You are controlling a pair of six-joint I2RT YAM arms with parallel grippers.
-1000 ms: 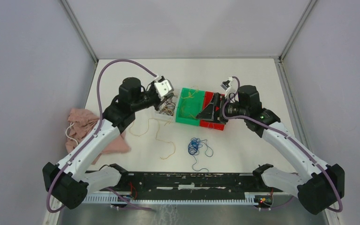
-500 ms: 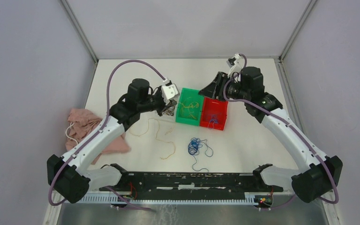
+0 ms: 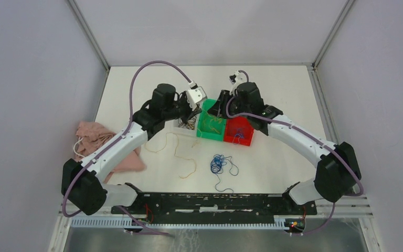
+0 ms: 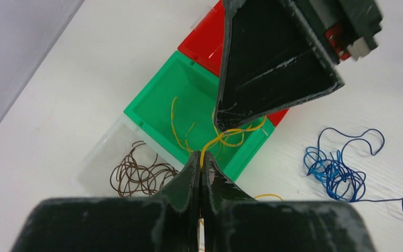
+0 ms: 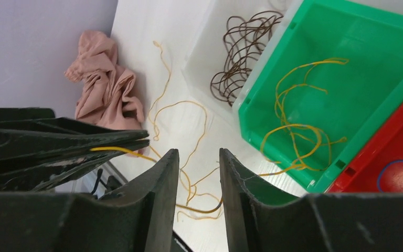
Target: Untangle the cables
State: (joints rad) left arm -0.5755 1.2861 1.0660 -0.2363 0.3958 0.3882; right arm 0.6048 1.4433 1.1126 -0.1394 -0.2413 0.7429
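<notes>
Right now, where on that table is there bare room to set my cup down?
The far strip of the table behind the bins is bare, as is the right side beyond the red bin. The middle is crowded: green bin, clear bin, yellow cables and blue cables, left gripper and right gripper above. A pink cloth takes the left edge.

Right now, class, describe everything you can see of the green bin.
The green bin is an open, rectangular tray of glossy plastic. It stands upright on the table, pressed between a clear bin and a red bin. Loose yellow wires lie inside; one strand rises out to the shut left tool.
</notes>
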